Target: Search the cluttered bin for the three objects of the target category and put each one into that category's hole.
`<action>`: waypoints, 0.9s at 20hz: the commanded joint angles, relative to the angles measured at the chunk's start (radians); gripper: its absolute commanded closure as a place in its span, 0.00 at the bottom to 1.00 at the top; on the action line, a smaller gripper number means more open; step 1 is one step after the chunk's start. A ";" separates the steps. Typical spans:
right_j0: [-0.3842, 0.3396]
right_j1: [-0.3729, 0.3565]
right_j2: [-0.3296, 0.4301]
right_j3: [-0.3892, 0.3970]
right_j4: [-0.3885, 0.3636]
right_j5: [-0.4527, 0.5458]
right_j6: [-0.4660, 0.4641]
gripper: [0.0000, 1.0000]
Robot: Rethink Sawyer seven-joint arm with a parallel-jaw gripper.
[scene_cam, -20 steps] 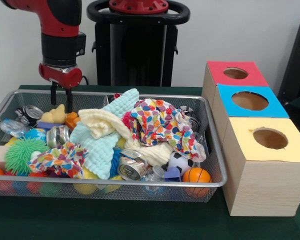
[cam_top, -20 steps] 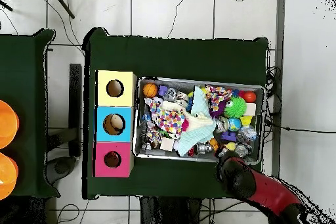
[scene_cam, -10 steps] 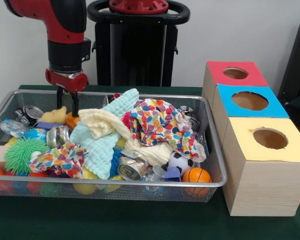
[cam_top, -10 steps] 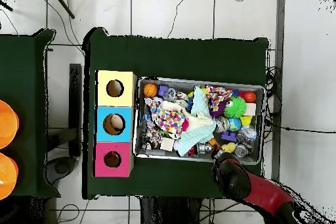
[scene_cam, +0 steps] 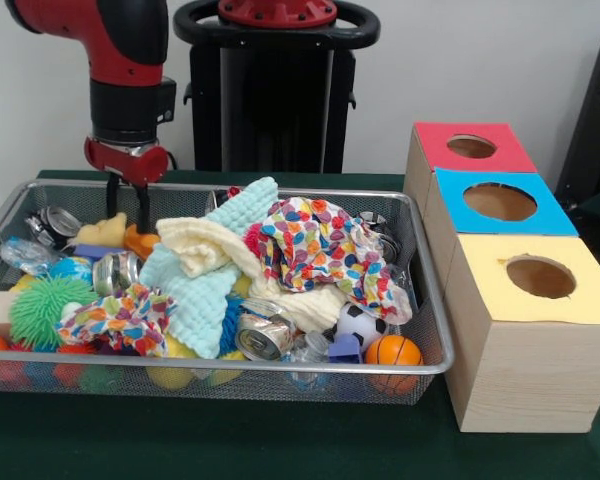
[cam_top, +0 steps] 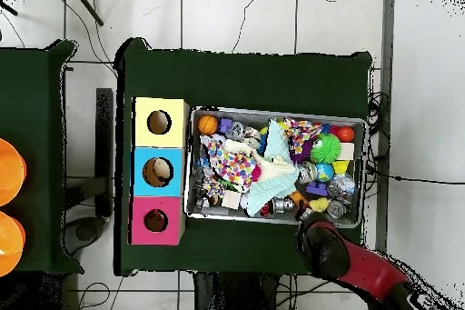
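A wire mesh bin holds a heap of cloths, cans, balls and foam blocks. My gripper hangs at the bin's far left corner. It is open, with its fingers down among the items, straddling the edge of a yellow foam shape and an orange block. I see nothing gripped. Crushed cans lie at the far left, left middle and front. Right of the bin stand three wooden boxes with holes: red, blue and yellow. In the overhead view the arm covers the gripper.
A multicoloured cloth, a light blue cloth and a cream cloth cover the bin's middle. A green spiky ball, a soccer ball and a small basketball lie along the front. A black chair stands at the right.
The gripper moved slightly right and down into the bin's corner, then came back a little to the left. It stays open. The yellow foam shape and the orange block have shifted slightly left.
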 commanded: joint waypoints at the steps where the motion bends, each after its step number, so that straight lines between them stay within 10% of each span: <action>1: -0.039 0.067 0.025 -0.005 -0.048 -0.036 0.096 0.00; 18: -0.075 0.009 0.054 0.015 -0.053 0.029 0.077 0.00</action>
